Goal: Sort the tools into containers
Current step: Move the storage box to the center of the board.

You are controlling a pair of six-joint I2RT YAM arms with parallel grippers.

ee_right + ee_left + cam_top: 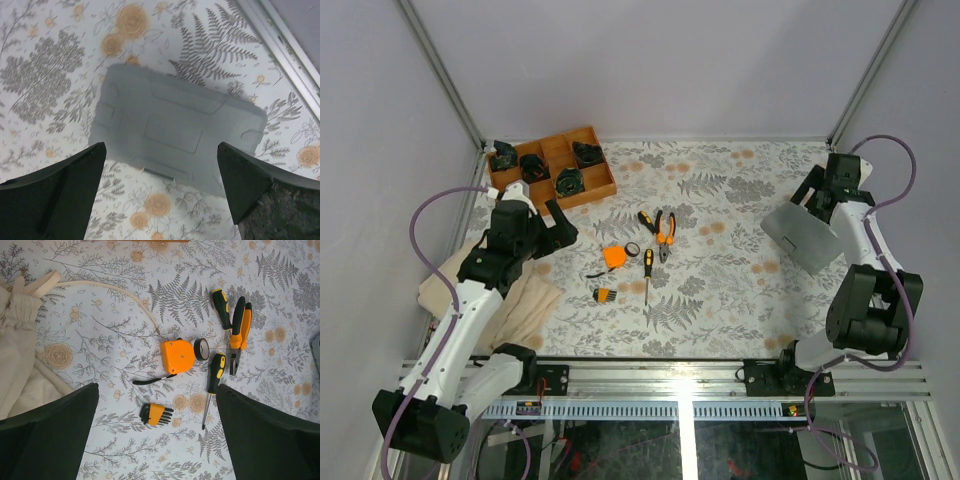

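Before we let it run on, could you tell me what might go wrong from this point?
1. The grey case looks shut under the open right tool, so nothing can go in until it is opened.
2. The black ring sits against the tape measure and the pliers lie close beside a screwdriver, so the open left tool may nudge neighbours when it grabs one.
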